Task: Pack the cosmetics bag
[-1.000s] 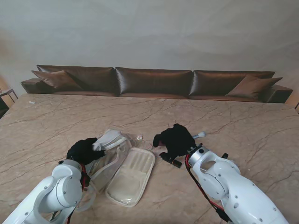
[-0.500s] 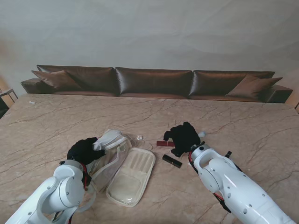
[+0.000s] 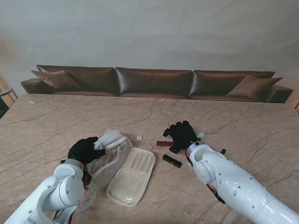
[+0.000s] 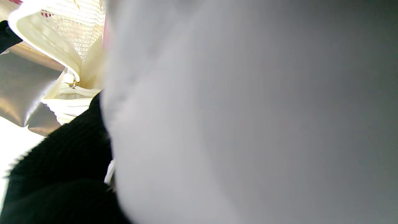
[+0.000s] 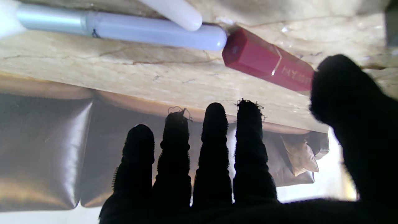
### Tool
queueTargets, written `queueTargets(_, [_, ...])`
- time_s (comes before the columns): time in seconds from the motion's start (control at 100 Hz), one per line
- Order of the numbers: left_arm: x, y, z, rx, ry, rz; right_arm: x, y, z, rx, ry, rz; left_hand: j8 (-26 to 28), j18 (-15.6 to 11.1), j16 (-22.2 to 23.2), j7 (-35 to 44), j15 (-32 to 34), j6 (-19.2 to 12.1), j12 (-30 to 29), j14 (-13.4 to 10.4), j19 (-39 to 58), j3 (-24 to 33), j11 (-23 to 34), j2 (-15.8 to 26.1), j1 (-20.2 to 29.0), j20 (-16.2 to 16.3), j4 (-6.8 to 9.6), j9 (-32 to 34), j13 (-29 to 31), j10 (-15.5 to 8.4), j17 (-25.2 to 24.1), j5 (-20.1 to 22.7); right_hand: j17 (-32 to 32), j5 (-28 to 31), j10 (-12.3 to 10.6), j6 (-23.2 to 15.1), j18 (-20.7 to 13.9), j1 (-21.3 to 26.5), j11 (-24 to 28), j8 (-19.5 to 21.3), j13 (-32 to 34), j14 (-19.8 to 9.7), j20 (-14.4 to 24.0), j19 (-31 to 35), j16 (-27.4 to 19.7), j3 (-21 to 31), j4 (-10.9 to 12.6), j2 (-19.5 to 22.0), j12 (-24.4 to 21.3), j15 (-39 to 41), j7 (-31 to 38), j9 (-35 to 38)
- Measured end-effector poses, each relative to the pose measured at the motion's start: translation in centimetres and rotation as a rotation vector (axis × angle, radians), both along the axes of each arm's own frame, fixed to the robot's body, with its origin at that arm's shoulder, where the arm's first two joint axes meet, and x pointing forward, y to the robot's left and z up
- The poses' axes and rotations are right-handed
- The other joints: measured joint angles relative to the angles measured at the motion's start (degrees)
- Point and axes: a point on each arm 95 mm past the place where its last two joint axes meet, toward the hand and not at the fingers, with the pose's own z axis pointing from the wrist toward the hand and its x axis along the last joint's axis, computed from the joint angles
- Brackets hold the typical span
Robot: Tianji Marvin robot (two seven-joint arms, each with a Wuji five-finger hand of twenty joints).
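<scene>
On the marble table (image 3: 56, 116), the left hand (image 3: 85, 149), gloved in black knit, grips the raised flap of the cream cosmetics bag (image 3: 126, 175), which lies unzipped beside it; what is inside is hard to tell. Rightward lie a black tube (image 3: 172, 161) and a glossy red lipstick (image 3: 164, 143). The right hand (image 3: 180, 135) hovers over the lipstick, fingers spread, holding nothing, by a pale lavender tube (image 5: 149, 29).

A blurred white mass (image 4: 248, 118) fills the left wrist view, hiding most of the cosmetics bag (image 4: 62, 46).
</scene>
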Motion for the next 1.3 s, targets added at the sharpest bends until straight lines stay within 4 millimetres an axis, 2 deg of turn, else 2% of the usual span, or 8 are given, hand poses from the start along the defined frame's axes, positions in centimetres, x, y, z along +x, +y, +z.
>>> queueTargets(0.24, [0.1,0.1,0.0,-0.001,0.002,-0.005,1.3,0.3,-1.2,-0.012,0.03,-0.004,0.0,0.0,0.0,0.0,0.0,0.0,0.2,0.0,0.0,0.2,0.1,0.0,0.0,0.0,0.0,0.0,0.0,0.0,0.0,0.0,-2.5,-1.1,0.0,-1.0,-0.2,0.0,1.4,0.0,-4.0,0.0,-0.1,-0.5,0.4,-0.5,0.0,0.6,1.4,1.6,1.3,-2.9])
queueTargets(0.4, [0.1,0.1,0.0,0.0,0.003,-0.005,1.7,1.0,-1.9,-0.043,0.035,0.033,0.1,0.0,0.0,0.0,0.0,-0.1,0.2,0.0,0.0,0.2,0.1,0.0,0.0,0.0,0.0,0.0,0.0,0.0,0.0,0.0,-2.5,5.7,0.0,-5.3,-0.5,0.2,1.4,0.0,-4.0,0.0,-0.1,-0.5,0.5,-0.4,0.0,0.5,1.5,2.3,4.5,-2.9])
queueTargets(0.53, [0.2,0.2,0.0,0.0,0.002,-0.006,2.3,1.6,-1.9,-0.043,0.02,0.056,0.1,0.0,0.0,0.0,0.0,-0.1,0.2,0.0,0.0,0.2,0.1,0.0,0.0,0.0,0.0,0.0,0.0,0.0,0.0,0.0,-1.3,10.3,0.0,-7.6,-0.7,2.5,1.4,3.3,-3.3,0.0,-0.1,-0.1,0.5,1.3,0.0,-2.4,1.5,2.4,7.6,-1.2])
queueTargets(0.63, [0.2,0.3,0.0,0.0,0.002,-0.007,2.5,2.0,-2.1,-0.053,-0.008,0.078,0.1,0.0,0.0,0.0,0.0,-0.1,0.3,0.0,0.0,0.2,0.1,0.0,0.0,0.0,0.0,0.0,0.0,0.0,0.0,0.0,0.9,14.8,-0.4,-13.9,-0.5,7.9,1.5,-0.9,-0.4,0.0,-0.1,1.6,0.5,2.3,-9.5,-5.3,1.5,3.1,18.8,1.8])
queueTargets(0.67, [0.2,0.4,0.0,0.0,0.002,-0.007,2.5,2.1,-2.2,-0.05,-0.013,0.079,0.1,0.0,0.0,0.0,0.0,-0.1,0.4,0.0,0.0,0.2,0.1,0.0,0.0,0.0,0.0,0.0,0.0,0.0,0.0,0.0,1.7,16.1,-0.6,-14.7,-0.5,8.0,1.5,-3.9,0.7,0.0,0.0,2.3,0.5,2.9,-10.8,-5.7,1.5,3.2,19.9,3.1])
queueTargets(0.86, [0.2,0.5,-0.1,0.0,0.0,-0.007,2.7,2.4,-2.3,-0.043,-0.029,0.093,0.6,0.0,0.0,0.0,0.0,-0.2,0.6,0.0,0.0,0.2,0.1,0.0,0.0,0.0,0.0,0.0,0.0,0.0,0.0,0.0,3.5,18.7,-1.3,-14.9,-0.4,8.0,1.5,-5.4,2.4,0.0,0.0,4.3,0.5,3.5,-11.6,-6.8,1.5,3.2,19.9,5.9])
queueTargets(1.05, [0.3,0.5,-0.1,0.001,0.003,-0.008,2.3,2.4,-1.8,-0.064,-0.011,0.116,0.7,0.0,0.0,0.0,0.0,-0.4,0.9,0.0,0.0,0.3,0.1,0.0,0.0,0.0,0.0,0.0,0.0,0.0,0.0,0.0,3.1,17.2,-2.0,-14.7,-0.4,8.0,2.9,6.0,2.4,0.0,0.0,4.4,0.3,2.6,-10.9,-5.1,2.4,3.2,18.4,5.9])
queueTargets(1.3, [0.3,0.6,-0.1,0.002,0.003,-0.008,0.6,2.4,0.2,0.002,-0.109,0.14,0.7,0.0,0.0,0.0,0.0,-0.4,0.9,0.0,0.0,0.3,0.1,0.0,0.0,0.0,0.0,0.0,0.0,0.0,0.0,0.0,2.1,16.5,-2.7,-14.6,-0.7,8.0,4.4,8.2,2.4,0.0,0.0,4.0,0.3,2.6,-10.6,-4.5,3.5,3.2,18.1,7.3])
